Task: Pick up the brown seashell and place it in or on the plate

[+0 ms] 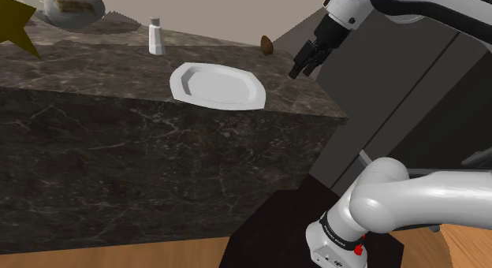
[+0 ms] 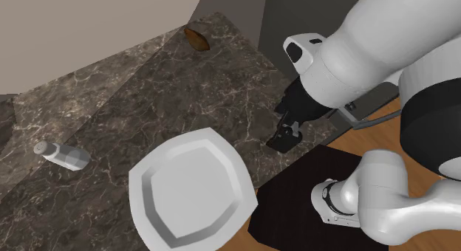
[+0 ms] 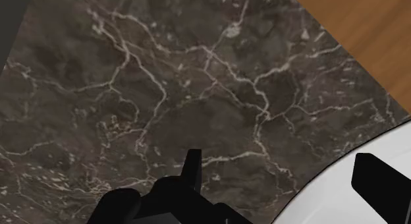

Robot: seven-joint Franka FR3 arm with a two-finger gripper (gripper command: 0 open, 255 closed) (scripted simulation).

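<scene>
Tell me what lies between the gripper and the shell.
Nothing but bare dark marble counter lies between the open gripper and the brown shell, as the second exterior view shows. The plate sits off to the side.

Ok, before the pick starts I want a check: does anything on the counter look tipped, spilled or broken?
Nothing stands out. The plate lies flat on the counter, the white bottle stands upright, and the brown seashell sits by the far edge. The gripper hangs open above the counter beside the plate.
</scene>
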